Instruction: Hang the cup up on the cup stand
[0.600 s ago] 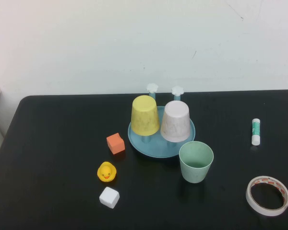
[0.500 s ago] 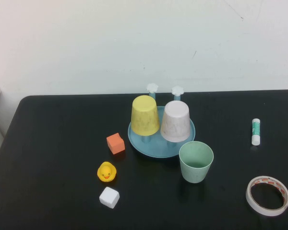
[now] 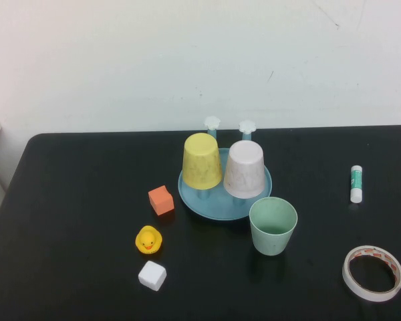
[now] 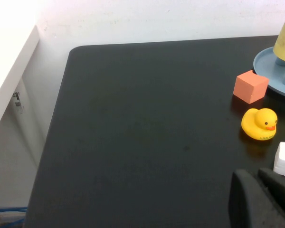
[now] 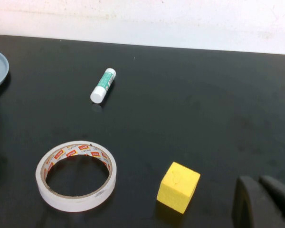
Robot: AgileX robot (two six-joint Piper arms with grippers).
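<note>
Left pincer (image 4: 266,199) sits low over the black desk (image 3: 87,200), fingers pressed together; right pincer (image 5: 263,202) likewise, together. Neither shows in the high view. Centre frame there, the cup (image 3: 273,225) stands upright, just beside the cup stand (image 3: 217,208). White wall (image 3: 120,60) fills the top.

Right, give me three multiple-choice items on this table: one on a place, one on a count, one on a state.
1. The mint-green cup stands
A. on the stand
B. on the table by the cup stand
C. beside the tape

2. Cups upside down on the stand:
A. one
B. two
C. three

3. The green cup is
A. upright, mouth up
B. inverted
C. on its side

Answers: 1 B, it sits off the blue dish's rim. 2 B, the yellow cup and speckled cup. 3 A, its open rim faces up.

The left gripper and right gripper stay back, near the table edge.
</note>
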